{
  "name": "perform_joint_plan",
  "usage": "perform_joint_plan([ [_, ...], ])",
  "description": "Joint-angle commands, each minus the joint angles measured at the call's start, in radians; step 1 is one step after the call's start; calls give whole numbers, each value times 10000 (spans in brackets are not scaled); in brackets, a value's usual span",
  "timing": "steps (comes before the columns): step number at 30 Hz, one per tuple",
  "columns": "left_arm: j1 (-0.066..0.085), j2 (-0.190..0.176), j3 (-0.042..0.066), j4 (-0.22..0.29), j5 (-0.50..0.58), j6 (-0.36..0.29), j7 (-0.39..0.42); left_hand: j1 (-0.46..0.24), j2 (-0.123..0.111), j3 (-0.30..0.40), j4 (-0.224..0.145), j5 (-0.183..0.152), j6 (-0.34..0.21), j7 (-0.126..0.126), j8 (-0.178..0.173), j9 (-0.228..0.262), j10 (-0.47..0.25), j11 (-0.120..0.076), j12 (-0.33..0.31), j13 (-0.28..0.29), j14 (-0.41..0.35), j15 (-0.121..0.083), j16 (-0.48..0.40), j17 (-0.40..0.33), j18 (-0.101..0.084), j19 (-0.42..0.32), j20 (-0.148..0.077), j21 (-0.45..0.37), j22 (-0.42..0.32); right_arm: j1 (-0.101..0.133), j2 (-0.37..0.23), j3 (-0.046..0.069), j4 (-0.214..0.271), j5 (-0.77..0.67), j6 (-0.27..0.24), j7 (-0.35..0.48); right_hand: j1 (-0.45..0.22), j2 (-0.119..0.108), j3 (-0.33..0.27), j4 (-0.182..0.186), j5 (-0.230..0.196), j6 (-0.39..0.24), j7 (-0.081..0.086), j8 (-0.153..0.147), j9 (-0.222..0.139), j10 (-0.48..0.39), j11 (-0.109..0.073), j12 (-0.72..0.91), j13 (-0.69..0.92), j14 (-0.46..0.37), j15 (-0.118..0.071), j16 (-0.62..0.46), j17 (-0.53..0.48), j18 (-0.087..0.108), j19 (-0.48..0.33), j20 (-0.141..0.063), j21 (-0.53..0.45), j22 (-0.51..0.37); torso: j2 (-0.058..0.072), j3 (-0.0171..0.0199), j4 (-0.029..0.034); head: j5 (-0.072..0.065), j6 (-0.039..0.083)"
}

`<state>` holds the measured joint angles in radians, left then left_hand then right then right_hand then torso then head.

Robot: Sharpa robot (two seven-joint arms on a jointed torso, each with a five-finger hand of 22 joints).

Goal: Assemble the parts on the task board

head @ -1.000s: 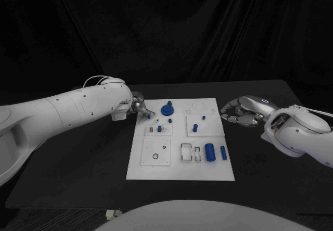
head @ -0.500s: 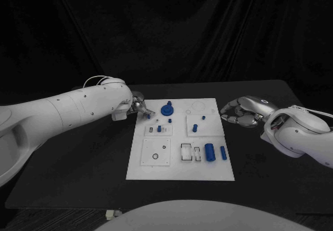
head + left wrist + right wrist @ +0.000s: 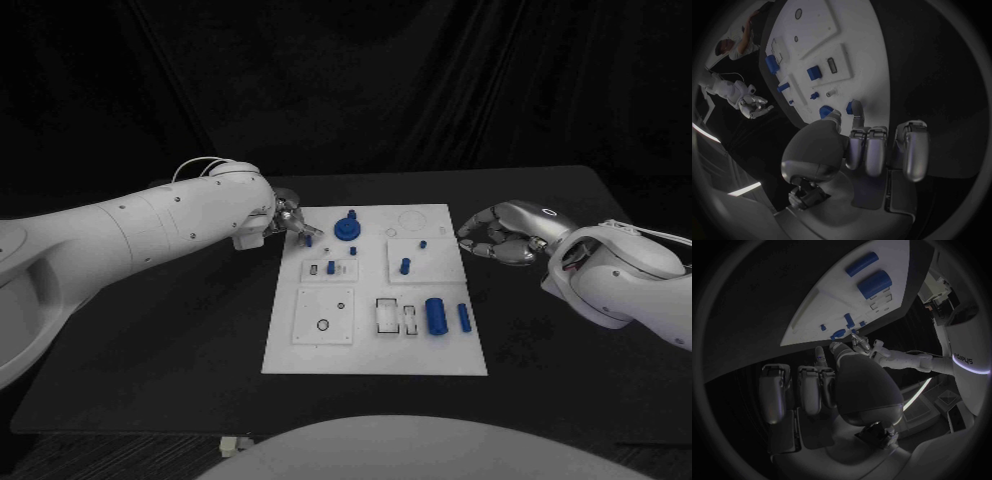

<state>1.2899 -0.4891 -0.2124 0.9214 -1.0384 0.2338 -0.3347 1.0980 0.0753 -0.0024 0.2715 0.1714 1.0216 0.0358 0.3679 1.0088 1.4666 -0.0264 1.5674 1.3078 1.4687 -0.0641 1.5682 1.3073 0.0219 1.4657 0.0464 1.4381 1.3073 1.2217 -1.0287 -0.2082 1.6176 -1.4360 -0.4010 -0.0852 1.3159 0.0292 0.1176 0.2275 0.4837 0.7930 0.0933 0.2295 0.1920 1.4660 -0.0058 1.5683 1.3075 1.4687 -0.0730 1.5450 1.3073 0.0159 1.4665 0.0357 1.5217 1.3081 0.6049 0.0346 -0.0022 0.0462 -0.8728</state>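
1. The white task board (image 3: 375, 290) lies flat in the middle of the black counter (image 3: 173, 330), its long side running away from the robot.
2. Blue parts sit on the board: a large round piece (image 3: 348, 227) near the far edge, a small peg (image 3: 332, 267) in a raised oblong plate on the left side, another peg (image 3: 405, 265) on the plate to its right, and a thick cylinder (image 3: 436, 316) with a thinner one (image 3: 464, 317) just beside it toward the near right.
3. The left robot hand (image 3: 289, 222) hovers at the far left corner of the board, its fingers pointing in over the board's edge.
4. In the left wrist view that robot hand (image 3: 861, 150) has its fingers curled in close together, and a small blue piece (image 3: 856, 107) shows right at the fingertips. Whether it is pinched or merely lies under them I cannot tell.
5. The right robot hand (image 3: 498, 232) hangs just off the board's far right edge, over the bare counter and apart from the parts.
6. In the right wrist view its fingers (image 3: 811, 390) are folded in toward the palm with nothing between them: a closed, empty fist.
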Motion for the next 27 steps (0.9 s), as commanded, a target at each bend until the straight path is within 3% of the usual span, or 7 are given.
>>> perform_joint_plan([
  [1, -19, 31, 10, -20, 12, -105, 208, 77, 11, -8, -73, 63, -79, -30, -39, 17, 1042, -28, 34, 2630, 1021, -34, 26, 2635, 176, -54, -3, -59, 2110, -25, -6, 6, 4, -27, 7, -59, 70, -59, 65, 7, 35, 34, 11, -34, -13, 1048, 19, 25, 2633, 902, 59, -28, 2088, -17, 779, 85, -6, 2439, 0, 2, 0, 2, 2],
  [4, -21, 32, 10, -24, 12, -88, 208, 114, 19, 7, -96, 90, -100, -28, -44, 25, 1042, -27, 34, 2630, 1021, -33, 26, 2635, 176, -56, -2, -63, 2109, -27, -5, 6, 4, -27, -13, -45, 70, -59, 65, 7, 35, 34, 11, -34, -13, 1048, 19, 25, 2633, 902, 59, -28, 2088, -17, 779, 85, -6, 2439, 2, 1, 0, 2, 2],
  [11, -23, 36, 10, -47, 12, -36, 182, 481, 42, 176, -372, 684, -193, -44, -54, 112, 1042, -35, 34, 2630, 1021, -34, 26, 2635, 180, -65, 0, -82, 2107, -32, -4, 6, 5, -27, -48, -16, 75, -62, 84, 3, 38, 40, 14, -35, -15, 1048, 20, 25, 2633, 901, 59, -30, 2084, -18, 780, 84, -5, 2440, 0, 3, 0, 5, 2],
  [17, -26, 30, 10, -50, 12, 96, 125, 678, 52, 326, -533, 635, -244, -58, -79, 132, 1042, -46, 34, 2630, 1021, -42, 26, 2635, 182, -72, -5, -94, 2104, -35, -3, 6, -1, -27, -54, -9, 75, -64, 88, 2, 40, 45, 15, -33, -15, 1048, 20, 25, 2633, 901, 59, -30, 2084, -18, 780, 84, -5, 2440, 0, 2, 2, -4, 2],
  [27, -31, 18, 10, -54, 11, 135, 119, 855, 34, 521, -704, 839, -271, -69, -104, 147, 1042, -57, 34, 2630, 1021, -51, 26, 2635, 185, -79, -13, -106, 2101, -37, -10, 6, -2, -27, -53, -18, 75, -64, 88, 2, 40, 45, 15, -33, -15, 1048, 20, 25, 2633, 901, 59, -30, 2084, -18, 780, 84, -5, 2440, 3, 1, 1, -2, 2],
])
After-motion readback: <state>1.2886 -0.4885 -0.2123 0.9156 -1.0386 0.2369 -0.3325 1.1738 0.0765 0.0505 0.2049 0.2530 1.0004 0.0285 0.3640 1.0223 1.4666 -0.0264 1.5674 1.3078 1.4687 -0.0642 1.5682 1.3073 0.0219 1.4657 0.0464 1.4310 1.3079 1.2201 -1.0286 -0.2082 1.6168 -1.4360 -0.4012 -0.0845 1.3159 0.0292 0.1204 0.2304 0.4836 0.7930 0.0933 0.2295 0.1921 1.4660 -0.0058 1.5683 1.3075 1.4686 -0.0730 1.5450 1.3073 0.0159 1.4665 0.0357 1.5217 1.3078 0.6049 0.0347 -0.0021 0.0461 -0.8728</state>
